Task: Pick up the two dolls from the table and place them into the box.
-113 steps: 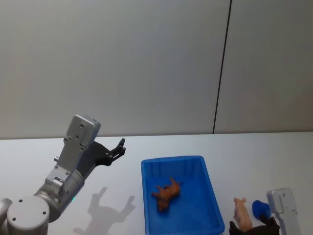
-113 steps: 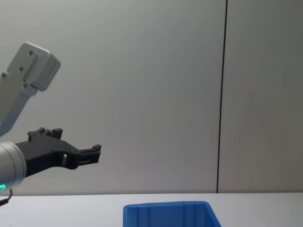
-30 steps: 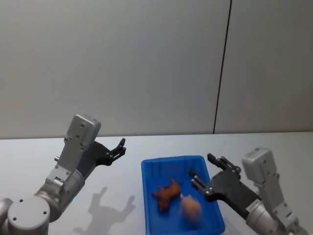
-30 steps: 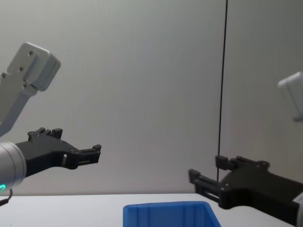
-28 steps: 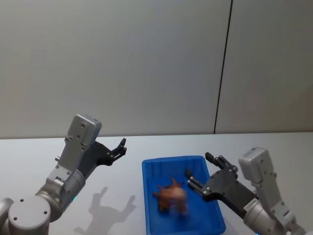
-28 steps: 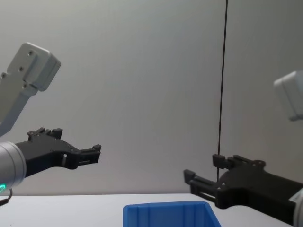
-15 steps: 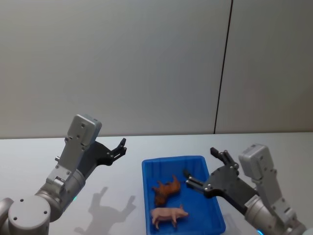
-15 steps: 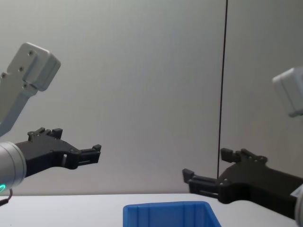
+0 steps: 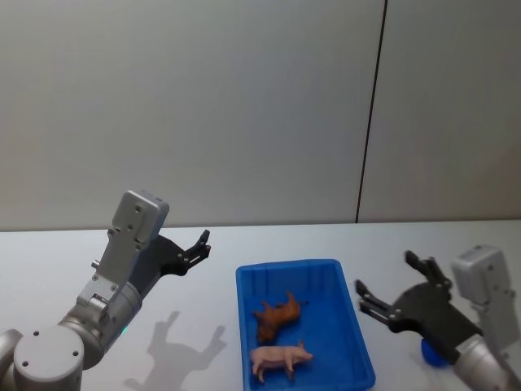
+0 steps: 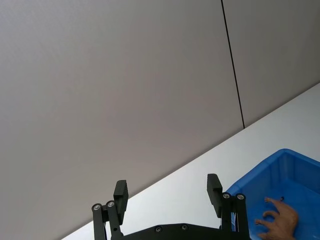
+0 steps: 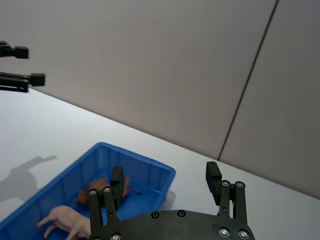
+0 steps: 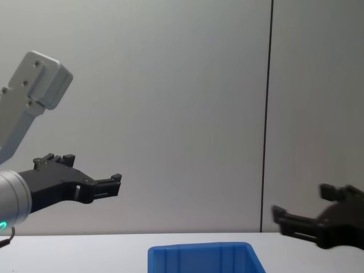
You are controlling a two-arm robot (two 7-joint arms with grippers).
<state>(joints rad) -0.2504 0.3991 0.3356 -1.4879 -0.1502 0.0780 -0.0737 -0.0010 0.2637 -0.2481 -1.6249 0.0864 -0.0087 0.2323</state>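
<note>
The blue box (image 9: pixel 286 266) stands on the white table (image 9: pixel 203 358) in front of me. Two dolls lie inside it: a brown one (image 9: pixel 277 314) toward the middle and a peach-pink pig (image 9: pixel 279 358) near the front wall. My right gripper (image 9: pixel 385 278) hangs open and empty just right of the box. In the right wrist view both the pink doll (image 11: pixel 62 220) and the brown doll (image 11: pixel 107 186) show in the box (image 11: pixel 140 156) beyond that gripper (image 11: pixel 165 175). My left gripper (image 9: pixel 195 248) is raised, open and empty, left of the box.
A small blue object (image 9: pixel 434 352) lies on the table at the right, partly behind my right gripper. A plain grey wall with a dark vertical seam (image 9: pixel 370 122) rises behind the table. In the chest view the left gripper (image 12: pixel 94 170) and right gripper (image 12: pixel 301 202) flank the box (image 12: pixel 199 256).
The pink doll left my right gripper, dropped into the box and settled near its front wall. The open right gripper then drew back to the right, off the box. The left arm stayed still.
</note>
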